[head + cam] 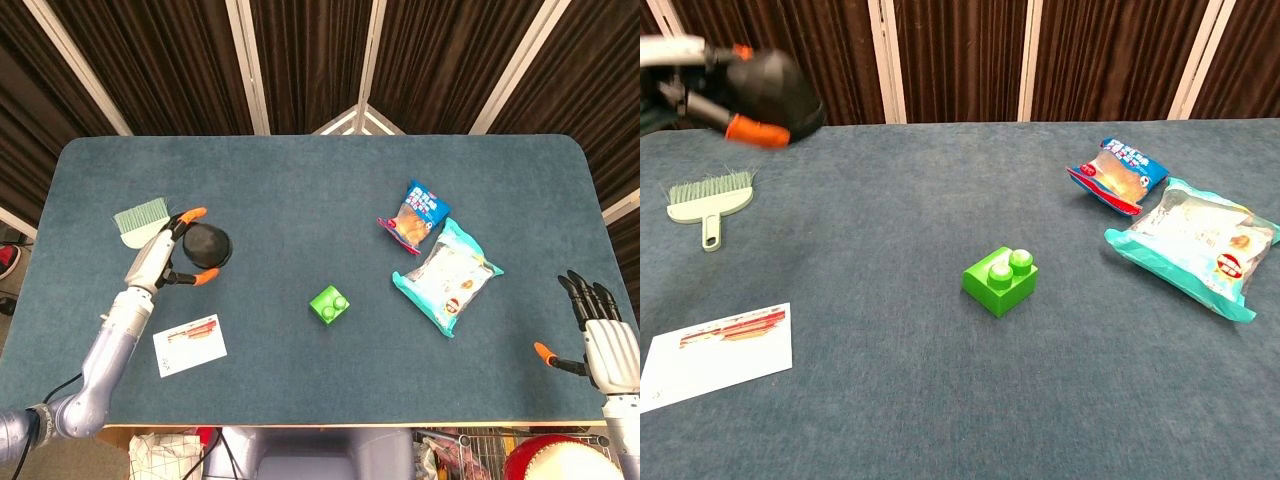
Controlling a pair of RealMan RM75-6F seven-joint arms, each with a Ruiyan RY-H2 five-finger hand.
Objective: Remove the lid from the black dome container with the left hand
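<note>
The black dome-shaped container (207, 244) is held in the left hand (160, 261), whose orange-tipped fingers (207, 276) are wrapped around its sides. In the chest view it is seen raised clear of the blue-grey carpeted table (300, 190), at the far left, above the surface. Whether a lid is separate from a base cannot be told. Just beside the hand, a pale green hand brush with a short handle (141, 219) lies on the table. Nearer the front edge, a white card with red print (189, 344) lies flat. A green toy building block (329, 304) sits near the middle. To the right, a small blue snack packet (413, 216) and a larger teal-edged clear bag (447, 277) lie touching. The right hand (598, 338) is held at the front right corner, fingers spread and grasping nothing.
</note>
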